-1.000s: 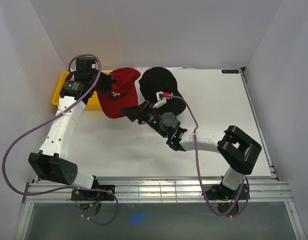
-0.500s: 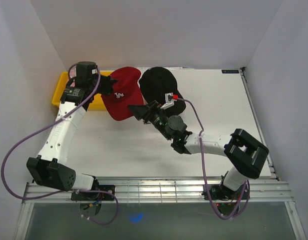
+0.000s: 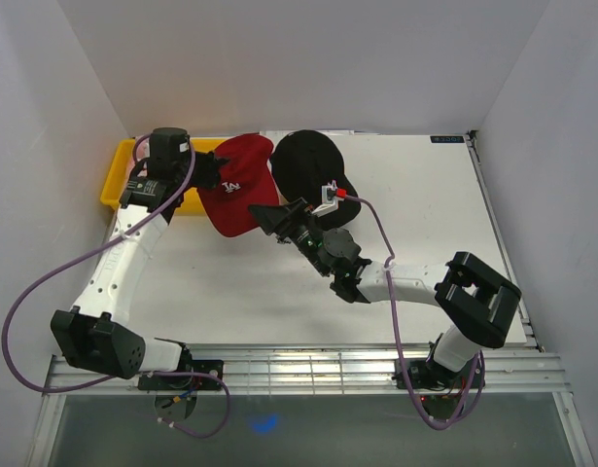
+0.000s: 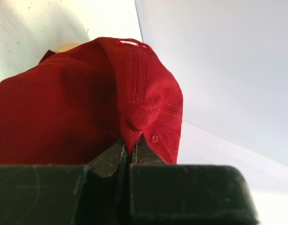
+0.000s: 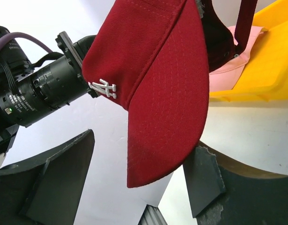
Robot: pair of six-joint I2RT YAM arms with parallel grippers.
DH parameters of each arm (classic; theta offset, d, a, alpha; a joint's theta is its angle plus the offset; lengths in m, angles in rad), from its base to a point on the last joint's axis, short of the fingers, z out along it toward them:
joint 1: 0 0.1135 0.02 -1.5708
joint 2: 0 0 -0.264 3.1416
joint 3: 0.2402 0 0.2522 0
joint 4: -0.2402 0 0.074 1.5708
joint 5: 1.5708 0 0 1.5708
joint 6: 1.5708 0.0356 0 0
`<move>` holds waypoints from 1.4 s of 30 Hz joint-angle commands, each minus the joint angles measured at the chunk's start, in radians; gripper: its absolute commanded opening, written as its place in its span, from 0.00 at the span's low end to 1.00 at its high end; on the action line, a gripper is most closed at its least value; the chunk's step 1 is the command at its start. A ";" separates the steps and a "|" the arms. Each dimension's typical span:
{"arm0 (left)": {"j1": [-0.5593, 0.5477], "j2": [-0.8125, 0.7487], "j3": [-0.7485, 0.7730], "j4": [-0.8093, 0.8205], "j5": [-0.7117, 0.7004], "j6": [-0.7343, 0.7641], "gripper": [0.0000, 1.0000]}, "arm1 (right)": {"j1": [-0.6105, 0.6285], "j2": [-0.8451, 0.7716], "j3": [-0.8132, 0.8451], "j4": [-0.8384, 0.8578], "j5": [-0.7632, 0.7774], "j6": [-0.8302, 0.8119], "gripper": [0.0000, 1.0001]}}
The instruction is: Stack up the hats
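Hats counted: four. One red cap [image 3: 235, 190], one black cap, one pink cap and one tan cap. The pink one shows as a broad piece in the right wrist view. Whether more hats lie beneath these cannot be told.
White logo [image 5: 102, 87]: one legible, on the red cap.
Tray [image 5: 265, 70]: one, yellow.
Arms: two, a left arm [image 3: 119, 263] and a right arm [image 3: 405, 282].
Grippers: two, a left gripper [image 4: 129, 145] and a right gripper [image 5: 144, 145].
Table [image 3: 425, 214]: one.
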State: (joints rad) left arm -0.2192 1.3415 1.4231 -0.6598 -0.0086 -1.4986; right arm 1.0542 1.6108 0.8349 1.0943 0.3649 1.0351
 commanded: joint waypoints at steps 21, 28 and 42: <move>0.044 -0.033 0.233 -0.015 0.130 0.267 0.89 | -0.273 -0.163 0.062 -0.191 -0.312 0.293 0.08; 0.095 0.074 0.516 -0.161 0.116 0.459 0.98 | -0.428 -0.105 0.159 -0.157 -0.535 0.498 0.08; 0.113 -0.031 0.318 -0.089 0.130 0.523 0.98 | -0.612 -0.017 0.162 0.047 -0.656 0.816 0.08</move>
State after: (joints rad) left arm -0.1131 1.3609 1.7458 -0.7586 0.1165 -1.0145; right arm 0.4709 1.6188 0.9833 0.9928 -0.2668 1.7565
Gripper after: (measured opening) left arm 0.978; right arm 0.117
